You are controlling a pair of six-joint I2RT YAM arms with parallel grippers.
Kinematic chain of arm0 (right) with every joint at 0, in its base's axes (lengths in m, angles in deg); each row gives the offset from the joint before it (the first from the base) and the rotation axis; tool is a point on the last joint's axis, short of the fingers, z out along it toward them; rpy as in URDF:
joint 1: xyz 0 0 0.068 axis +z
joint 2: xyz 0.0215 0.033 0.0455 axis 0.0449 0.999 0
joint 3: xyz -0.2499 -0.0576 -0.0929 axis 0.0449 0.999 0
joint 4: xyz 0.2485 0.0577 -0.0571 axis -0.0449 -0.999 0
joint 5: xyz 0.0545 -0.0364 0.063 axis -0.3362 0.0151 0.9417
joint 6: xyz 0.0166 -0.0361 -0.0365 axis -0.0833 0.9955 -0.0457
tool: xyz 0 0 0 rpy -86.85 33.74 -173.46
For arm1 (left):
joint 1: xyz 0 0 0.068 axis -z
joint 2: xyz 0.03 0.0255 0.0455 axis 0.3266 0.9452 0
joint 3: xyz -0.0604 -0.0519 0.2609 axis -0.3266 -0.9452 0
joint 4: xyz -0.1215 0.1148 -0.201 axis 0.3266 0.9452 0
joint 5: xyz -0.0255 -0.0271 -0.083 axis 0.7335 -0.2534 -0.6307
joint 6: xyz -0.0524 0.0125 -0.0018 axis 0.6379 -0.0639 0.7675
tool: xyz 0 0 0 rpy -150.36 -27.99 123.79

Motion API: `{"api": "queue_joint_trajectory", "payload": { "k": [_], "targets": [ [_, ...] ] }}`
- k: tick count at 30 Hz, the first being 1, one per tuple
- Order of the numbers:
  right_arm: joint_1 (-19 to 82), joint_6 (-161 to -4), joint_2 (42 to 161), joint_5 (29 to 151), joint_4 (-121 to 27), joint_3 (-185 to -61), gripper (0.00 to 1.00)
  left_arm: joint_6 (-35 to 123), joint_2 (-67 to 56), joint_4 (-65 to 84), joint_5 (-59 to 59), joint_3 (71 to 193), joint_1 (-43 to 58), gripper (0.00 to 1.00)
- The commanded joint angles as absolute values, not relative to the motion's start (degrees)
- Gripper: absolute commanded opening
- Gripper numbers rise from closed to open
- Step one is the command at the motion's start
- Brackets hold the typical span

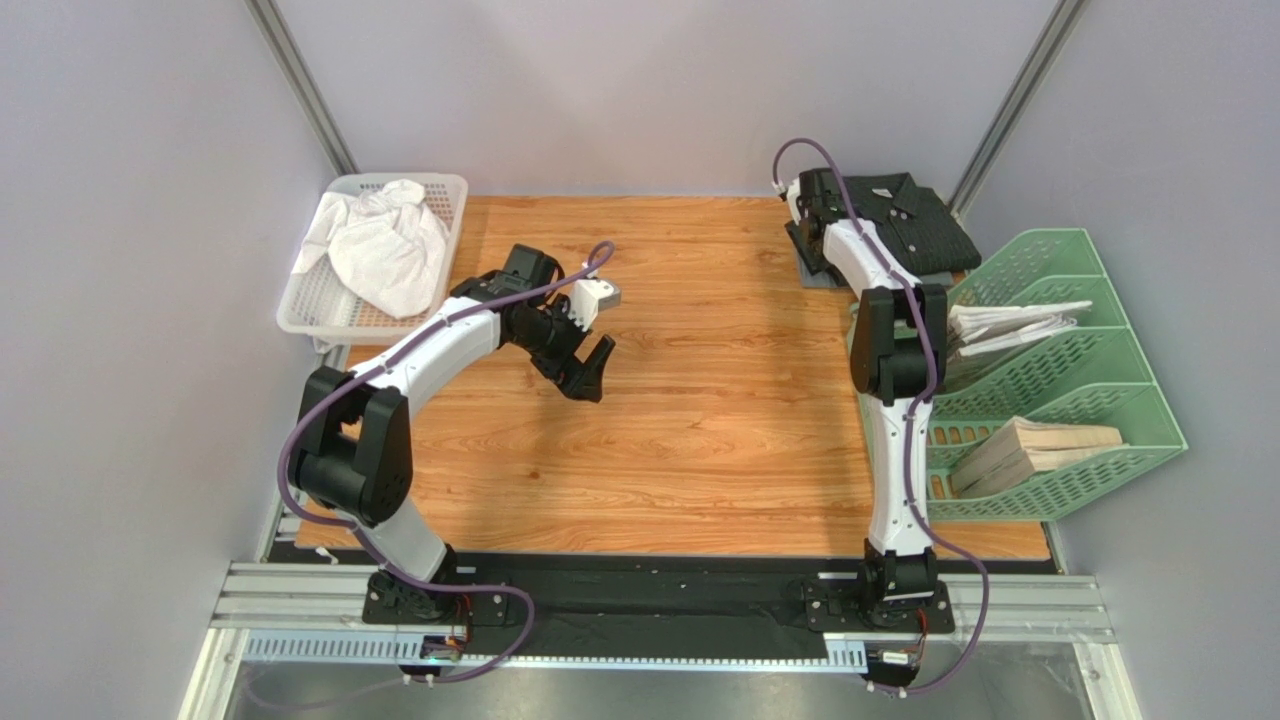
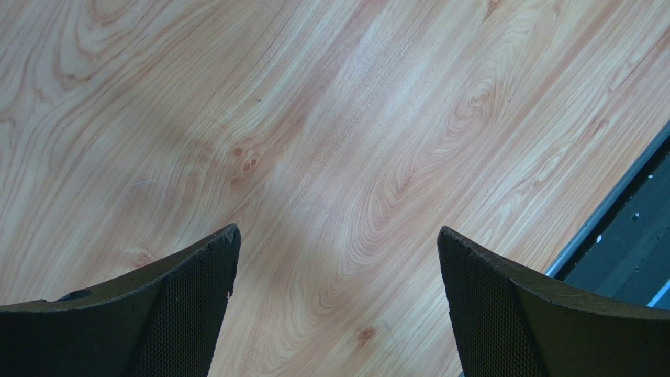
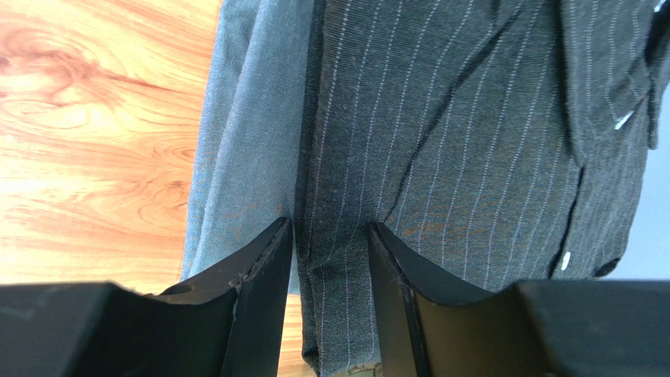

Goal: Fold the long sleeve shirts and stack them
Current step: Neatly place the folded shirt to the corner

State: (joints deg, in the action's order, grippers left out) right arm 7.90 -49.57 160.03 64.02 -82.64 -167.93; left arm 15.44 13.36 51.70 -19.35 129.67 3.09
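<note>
Right gripper (image 3: 329, 228) pinches black pinstripe shirt (image 3: 440, 133) edge, lower centre, atop grey shirt (image 3: 244, 141); likely limp; left gripper (image 2: 338, 232) agape, empty

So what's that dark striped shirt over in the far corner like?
The black shirt is soft dark cloth with thin pale pinstripes, a collar and small pale buttons. It lies folded at the far right corner of the table, on top of a grey shirt that peeks out along one side. The right pincer straddles its left edge. Whether the pincer grips the cloth is unclear.
</note>
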Motion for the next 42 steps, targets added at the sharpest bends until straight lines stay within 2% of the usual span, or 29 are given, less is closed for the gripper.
{"api": "queue_joint_trajectory", "payload": {
  "k": [1, 2, 3, 5, 6, 8, 9, 17, 23, 26, 28, 31, 32, 34, 37, 40, 42],
  "targets": [
    [7.8, -48.6, 160.5, 62.3, -81.0, -171.0, 0.44, 15.2, 11.4, 52.0, -19.3, 129.5, 3.0, 0.99],
    [7.8, -48.7, 160.4, 62.2, -81.0, -171.2, 0.4, 15.1, 11.4, 52.2, -19.3, 129.5, 3.0, 0.99],
    [7.8, -48.7, 160.1, 61.9, -81.0, -171.4, 0.29, 15.1, 11.4, 52.2, -19.2, 129.5, 3.0, 0.99],
    [7.8, -48.7, 159.7, 61.4, -81.0, -172.4, 0.22, 15.0, 11.3, 52.3, -19.1, 129.6, 3.0, 0.99],
    [7.8, -48.6, 159.2, 60.8, -81.0, -172.8, 0.14, 15.0, 11.4, 52.5, -19.0, 129.8, 3.0, 0.99],
    [7.6, -48.1, 158.9, 60.5, -81.5, -174.3, 0.07, 14.7, 11.4, 52.7, -19.2, 129.9, 3.1, 0.99],
    [7.5, -47.6, 158.6, 60.4, -81.6, -174.5, 0.0, 14.7, 11.4, 52.6, -19.3, 130.0, 3.0, 0.99],
    [8.0, -46.7, 158.1, 58.9, -86.6, -183.8, 0.0, 14.5, 11.7, 52.8, -19.8, 130.5, 3.0, 0.99],
    [9.1, -47.7, 160.8, 58.6, -85.4, -182.2, 0.01, 15.0, 12.4, 52.9, -19.9, 130.9, 3.0, 0.99],
    [9.1, -51.3, 163.2, 61.4, -87.0, -183.5, 0.09, 15.5, 12.1, 53.0, -20.5, 130.6, 2.7, 0.99],
    [9.1, -53.7, 162.1, 68.0, -89.1, -183.2, 0.12, 15.8, 11.8, 53.9, -22.0, 130.7, 2.3, 0.99],
    [8.4, -56.8, 156.9, 80.9, -90.6, -180.0, 0.32, 16.7, 11.0, 54.4, -24.3, 130.7, 1.1, 0.99],
    [8.3, -57.2, 155.5, 84.2, -90.6, -179.2, 0.44, 16.7, 10.9, 54.4, -24.8, 130.9, 0.6, 0.99],
    [7.9, -57.3, 152.2, 88.2, -93.2, -179.3, 0.56, 17.2, 10.3, 54.9, -26.1, 131.6, 0.0, 0.99],
    [6.4, -60.3, 146.4, 93.6, -95.4, -180.1, 0.85, 18.2, 9.5, 54.8, -28.5, 135.2, -1.2, 0.99],
    [3.9, -65.8, 138.8, 101.1, -95.8, -176.9, 1.0, 19.8, 9.1, 55.5, -27.6, 140.5, -1.3, 0.99],
    [3.2, -69.7, 134.8, 104.9, -95.0, -171.5, 1.0, 21.5, 8.9, 55.5, -24.4, 143.6, -1.4, 0.99]
  ]
}}
